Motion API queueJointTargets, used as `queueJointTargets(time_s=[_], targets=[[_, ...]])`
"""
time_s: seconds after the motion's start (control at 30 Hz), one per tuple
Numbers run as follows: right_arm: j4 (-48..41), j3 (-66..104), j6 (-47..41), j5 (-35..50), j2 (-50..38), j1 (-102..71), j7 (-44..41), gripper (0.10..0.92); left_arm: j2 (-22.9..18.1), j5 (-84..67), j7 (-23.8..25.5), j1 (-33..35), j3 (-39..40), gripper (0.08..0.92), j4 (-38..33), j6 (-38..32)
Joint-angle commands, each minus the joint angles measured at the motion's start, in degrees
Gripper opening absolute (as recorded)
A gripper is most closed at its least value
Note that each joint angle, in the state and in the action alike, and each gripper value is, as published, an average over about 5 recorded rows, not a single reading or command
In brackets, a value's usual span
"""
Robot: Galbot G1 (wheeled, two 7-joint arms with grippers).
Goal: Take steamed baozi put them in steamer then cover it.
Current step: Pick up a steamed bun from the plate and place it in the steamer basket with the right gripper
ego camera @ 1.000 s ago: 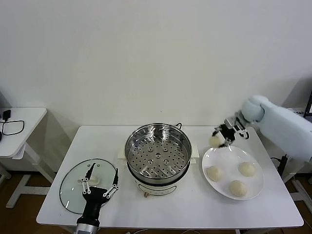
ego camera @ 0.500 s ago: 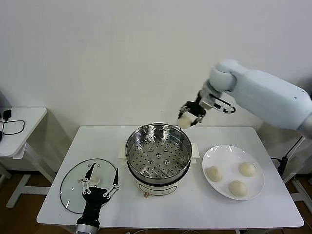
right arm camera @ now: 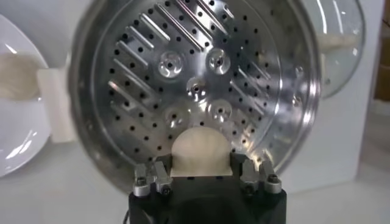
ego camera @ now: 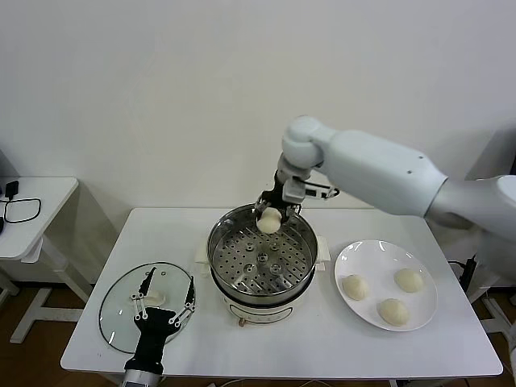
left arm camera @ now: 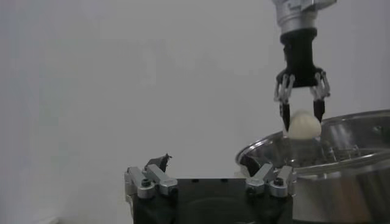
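My right gripper point(ego camera: 269, 213) is shut on one cream-white steamed baozi point(ego camera: 268, 221) and holds it just over the far rim of the shiny steamer point(ego camera: 242, 274). In the right wrist view that baozi point(right arm camera: 200, 152) sits between the fingers, with the perforated tray point(right arm camera: 201, 73) below it. Three more baozi point(ego camera: 354, 286) point(ego camera: 409, 280) point(ego camera: 393, 311) lie on the white plate point(ego camera: 379, 260) to the right. The glass cover point(ego camera: 119, 313) lies flat on the table at the front left. My left gripper point(ego camera: 173, 279) hangs open over it, holding nothing.
The steamer stands on a white electric base point(ego camera: 258, 311) in the middle of the white table point(ego camera: 322, 347). A small white side table point(ego camera: 32, 218) with a black cable stands at the far left. A white wall rises behind the table.
The right arm has carried the baozi from above the plate's far edge leftward to over the steamer's far rim. The left arm has stayed over the cover.
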Motion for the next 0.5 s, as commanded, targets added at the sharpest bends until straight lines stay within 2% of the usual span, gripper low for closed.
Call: queueJointTargets(time_s=[0.03, 0.5], targets=[[-2.44, 0.71, 1.56, -5.84, 4.66, -4.89, -0.10, 0.653, 0.02, -0.06, -0.02, -0.02, -0.06, 0.823, -0.01, -0.02], [-5.32, 3.20, 1.70, -12.05, 6.44, -6.73, 0.91, 0.653, -0.16, -0.12, -0.11, 0.33, -0.41, 0.823, -0.46, -0.36]])
